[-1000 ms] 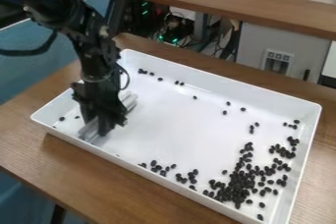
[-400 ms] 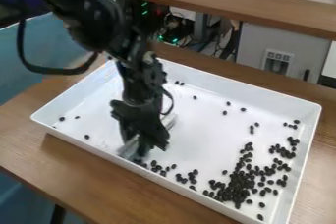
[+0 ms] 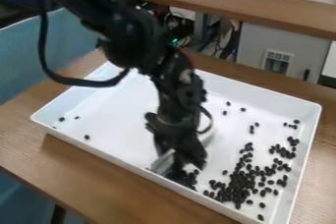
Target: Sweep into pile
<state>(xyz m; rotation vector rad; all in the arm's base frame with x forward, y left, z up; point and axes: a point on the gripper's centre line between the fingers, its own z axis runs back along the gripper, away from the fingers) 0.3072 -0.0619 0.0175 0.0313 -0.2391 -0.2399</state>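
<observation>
Camera view: the claw, gripping a pale bar, is advancing along the tray's near wall, driving dark beans toward the main pile. Strays are remaining behind, likely needing another pass.

I have bright, even light on the tray. Along its near side, a soft shadow falls on the table. Behind the tray it is dim, with a small green light.
</observation>
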